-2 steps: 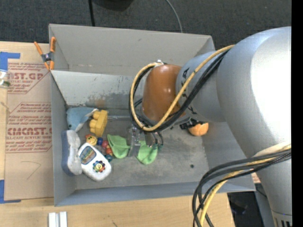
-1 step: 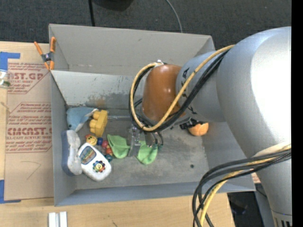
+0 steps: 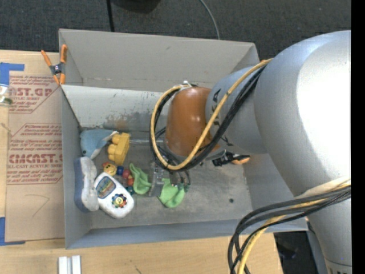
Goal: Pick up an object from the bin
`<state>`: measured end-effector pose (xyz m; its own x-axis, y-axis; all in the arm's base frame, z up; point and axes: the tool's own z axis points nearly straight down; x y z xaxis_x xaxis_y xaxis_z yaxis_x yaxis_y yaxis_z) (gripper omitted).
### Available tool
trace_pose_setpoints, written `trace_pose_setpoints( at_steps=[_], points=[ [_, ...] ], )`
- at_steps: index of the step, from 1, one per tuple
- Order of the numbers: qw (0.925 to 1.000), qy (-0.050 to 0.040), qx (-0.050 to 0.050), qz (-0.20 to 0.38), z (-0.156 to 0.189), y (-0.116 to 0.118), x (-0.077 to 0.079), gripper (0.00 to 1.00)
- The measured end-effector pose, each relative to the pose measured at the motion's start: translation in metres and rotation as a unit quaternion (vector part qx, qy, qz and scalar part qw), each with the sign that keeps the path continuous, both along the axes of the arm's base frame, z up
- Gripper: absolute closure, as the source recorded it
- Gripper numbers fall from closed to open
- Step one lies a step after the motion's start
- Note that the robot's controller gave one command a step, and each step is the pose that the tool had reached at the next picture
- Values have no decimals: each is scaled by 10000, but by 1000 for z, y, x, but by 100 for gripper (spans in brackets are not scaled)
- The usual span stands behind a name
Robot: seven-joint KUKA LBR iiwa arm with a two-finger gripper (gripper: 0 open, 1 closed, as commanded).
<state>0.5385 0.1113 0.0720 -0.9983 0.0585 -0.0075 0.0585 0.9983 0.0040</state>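
Currently, nearest the camera, I have the arm point(image 3: 308, 130) across the right of the frame. Below it sits the orange wrist cover point(image 3: 188, 124) at centre, ringed by cables point(image 3: 157, 130). Beneath the cover the gripper point(image 3: 170, 181) is low in the bin point(image 3: 159, 44), at lower centre of the frame. It is directly over, or against, a green soft piece point(image 3: 173, 197) that lies on the bin floor. I cannot tell how far the claw is open, nor whether it has hold of anything. I see nothing lifted clear of the floor.

Step in hand, as I judge it: the reach down to grasp, with the green soft piece as the likely target.

Just left of the gripper lies a second green piece point(image 3: 140, 180). Further left, at lower left, a white toy phone point(image 3: 114, 197) with coloured buttons rests against a white-bristled brush point(image 3: 85, 184). Above these are small red and yellow bits point(image 3: 111, 169), then a yellow block toy point(image 3: 120, 146), then a pale blue item point(image 3: 92, 140) by the left wall.

Next move, in my judgement:
1. Close on the green soft piece alone.
2. Raise straight up.
3. Confirm that the piece leaves the floor before I traverse.

The second green piece is near enough to be caught as well, and soft material may slip or drag.
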Motion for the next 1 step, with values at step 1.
trace_pose_setpoints(
  at_steps=[1],
  points=[
    [9985, 22, 16, -547, -2, 14, -16, 100]
  ],
)
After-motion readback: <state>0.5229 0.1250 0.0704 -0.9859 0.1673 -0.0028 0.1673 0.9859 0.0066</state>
